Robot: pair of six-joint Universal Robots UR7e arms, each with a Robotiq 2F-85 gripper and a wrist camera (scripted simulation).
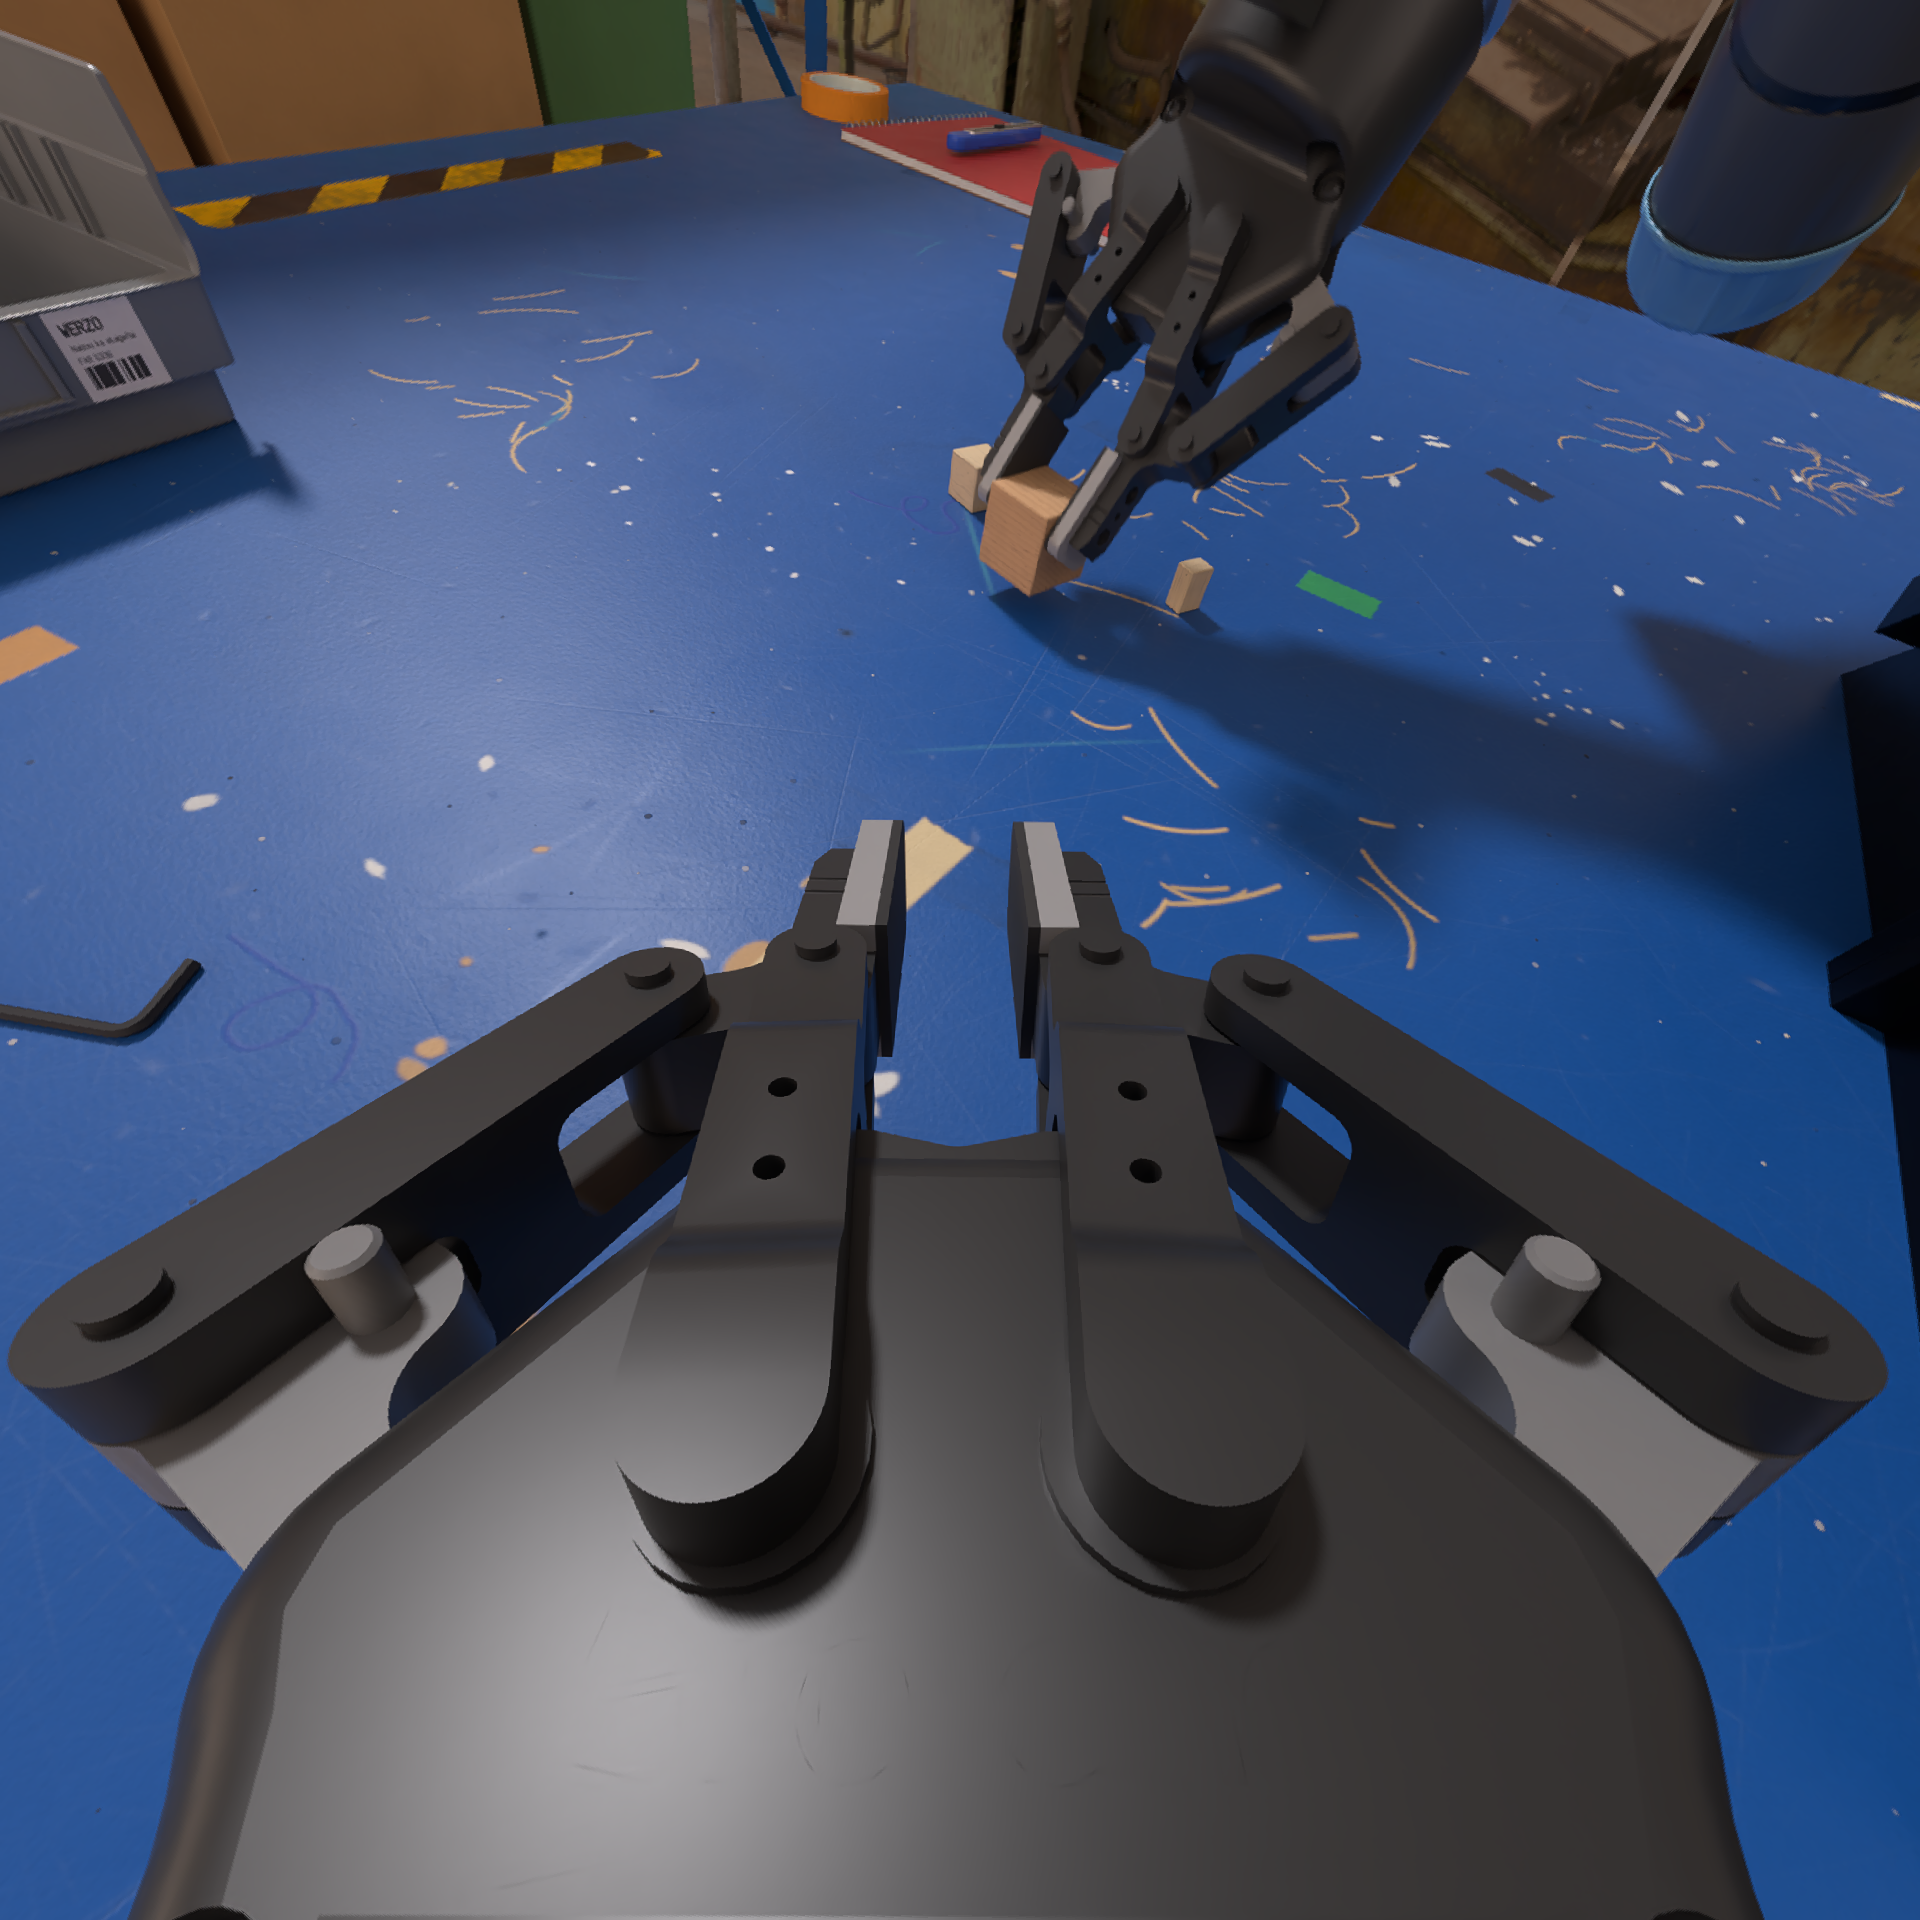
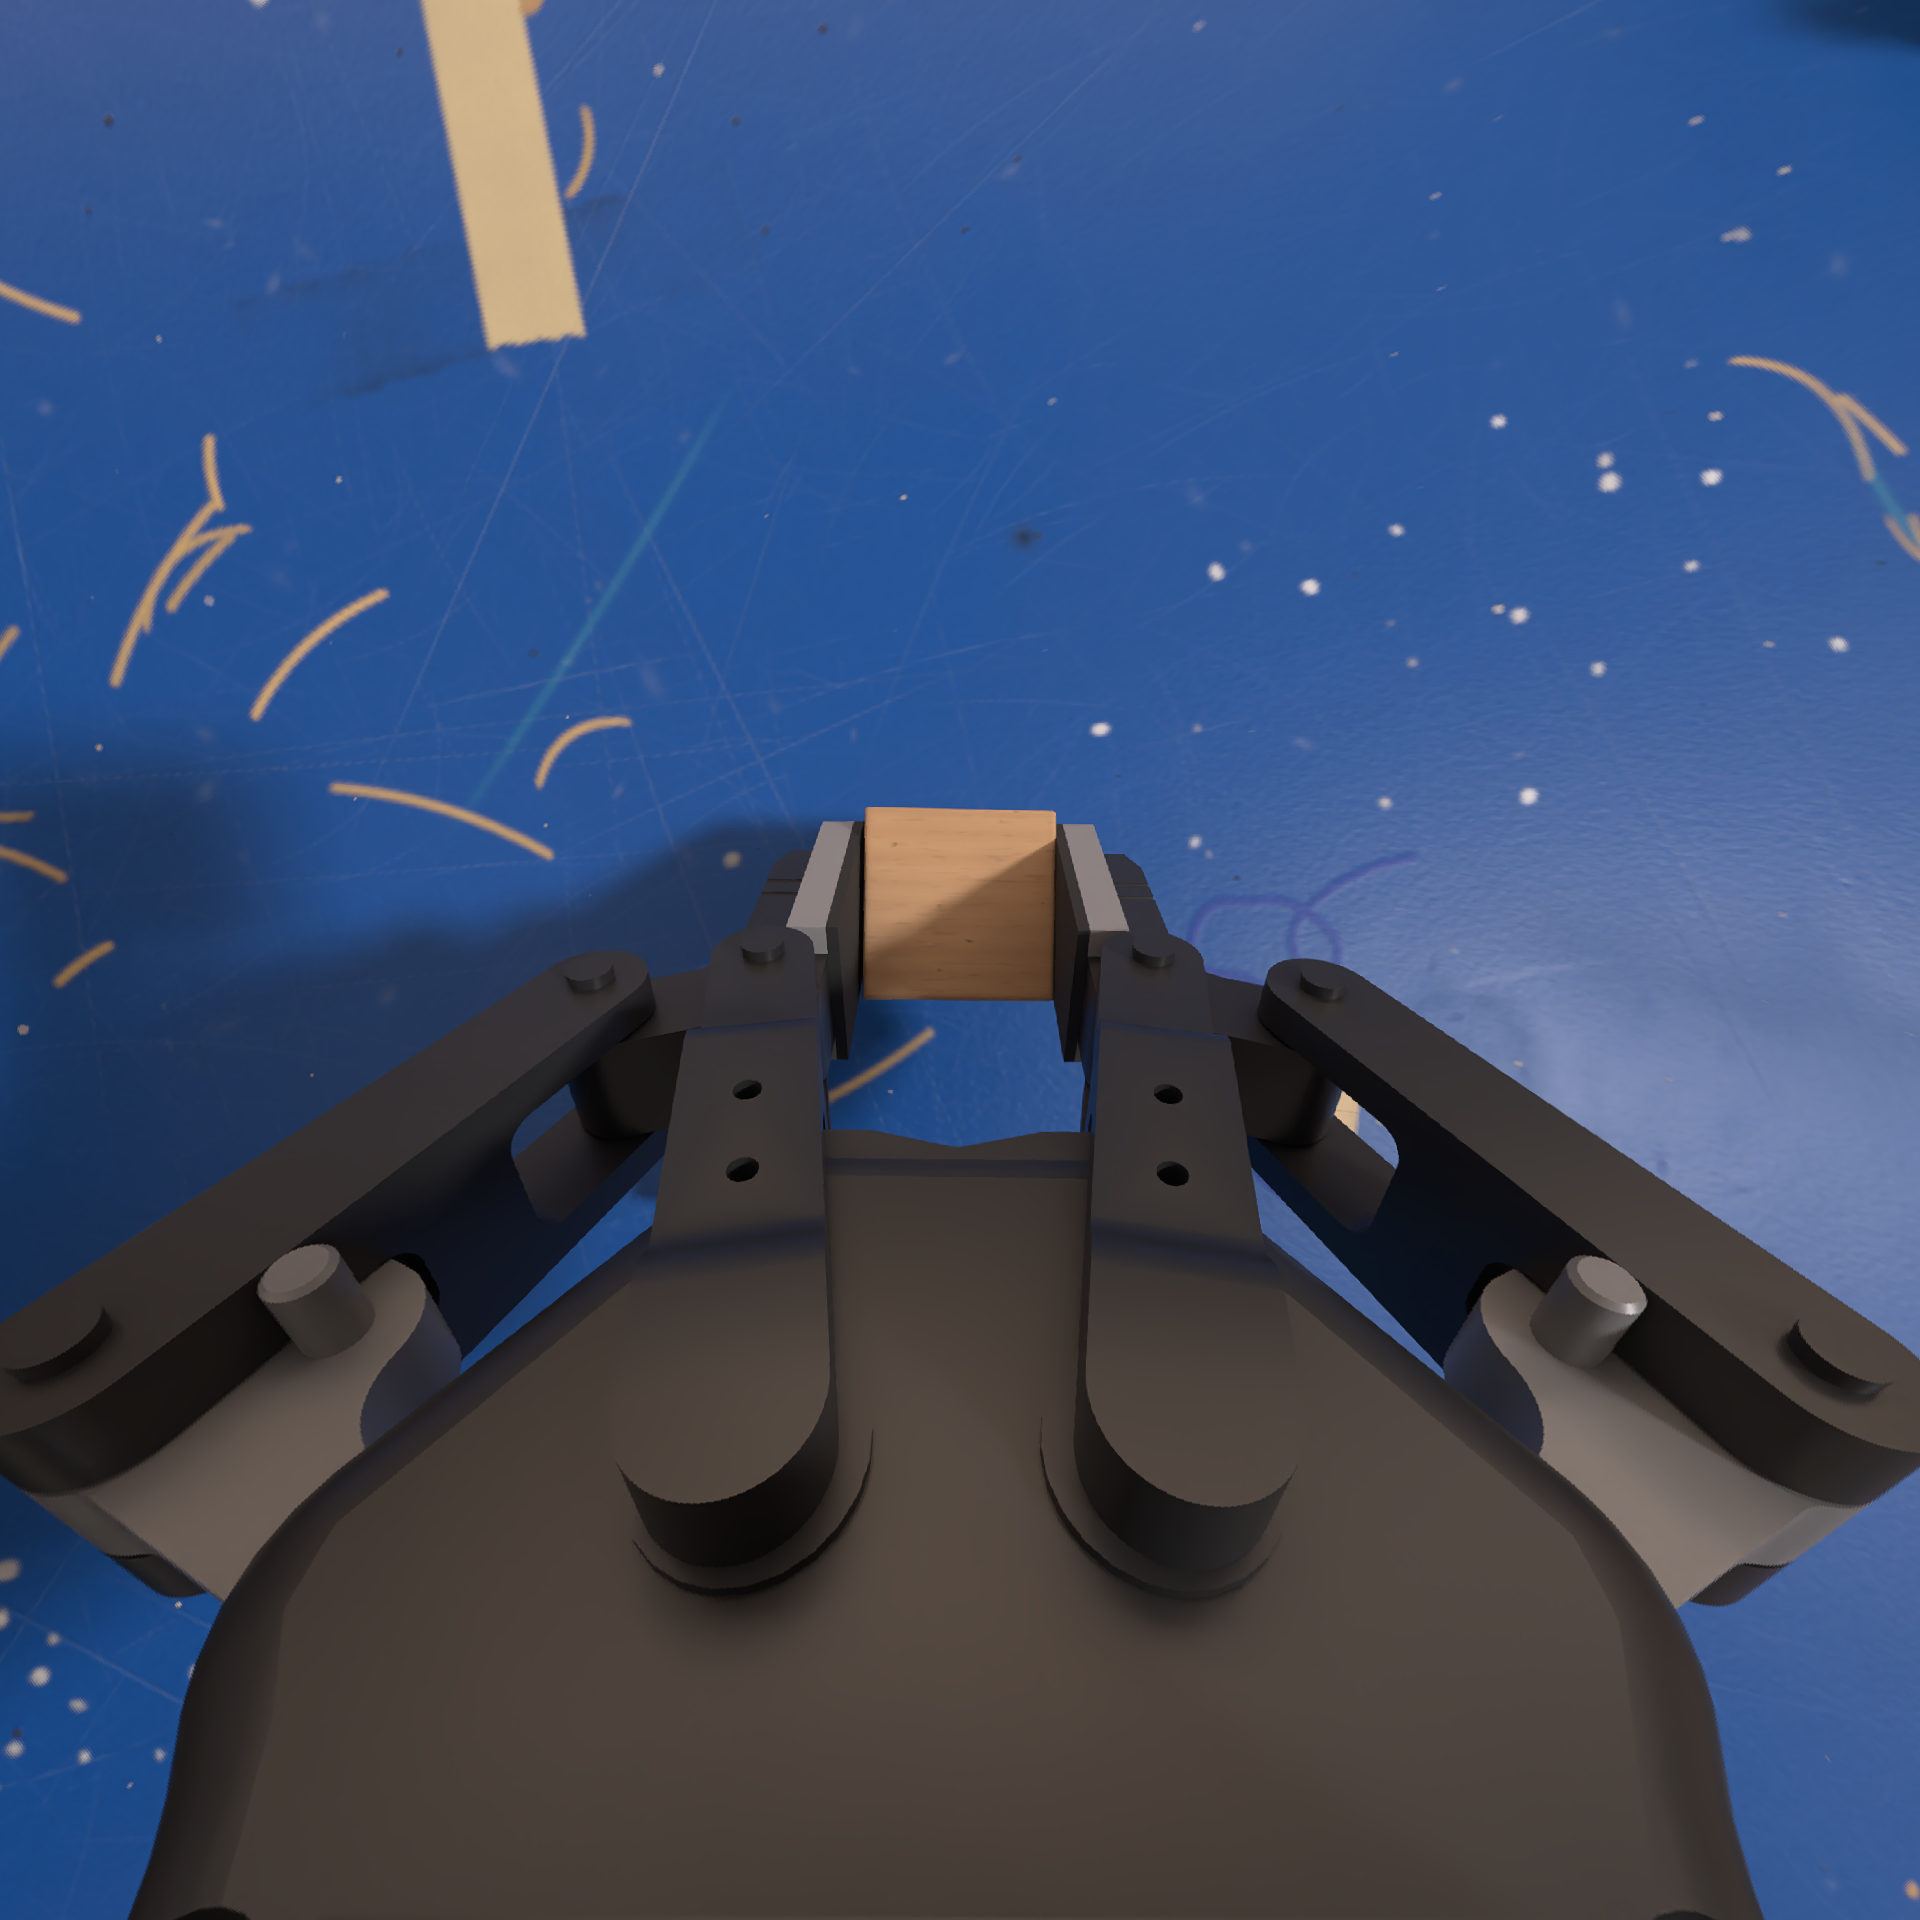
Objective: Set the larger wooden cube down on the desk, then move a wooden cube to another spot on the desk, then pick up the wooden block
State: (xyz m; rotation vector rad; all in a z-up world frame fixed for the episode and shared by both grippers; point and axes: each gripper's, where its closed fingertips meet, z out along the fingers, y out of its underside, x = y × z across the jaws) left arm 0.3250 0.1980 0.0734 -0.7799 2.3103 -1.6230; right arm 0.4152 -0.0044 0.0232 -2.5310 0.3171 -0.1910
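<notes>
Right gripper [image 1: 1049,520] pinching larger wooden cube [image 1: 1029,528] between jaws, tilted, lower corner at bench [image 1: 623,623], releasing pending. Left gripper [image 1: 956,883] idling, jaws narrow, empty. Smaller cube [image 1: 968,474] just behind; wooden block [image 1: 1189,584] near.

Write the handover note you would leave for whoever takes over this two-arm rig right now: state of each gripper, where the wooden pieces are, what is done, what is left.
Right gripper: jaws shut on the larger wooden cube, low over the blue desk; whether the cube touches the desk cannot be told.
Left gripper: jaws open and empty, above bare desk nearer this side.
Smaller wooden cube: on the desk just behind the held cube.
Wooden block: standing upright on the desk, beside the held cube.
Done: nothing finished yet; the larger cube is not released.
Left: release the larger cube on the desk, move a cube to another spot, pick up the block.
</notes>
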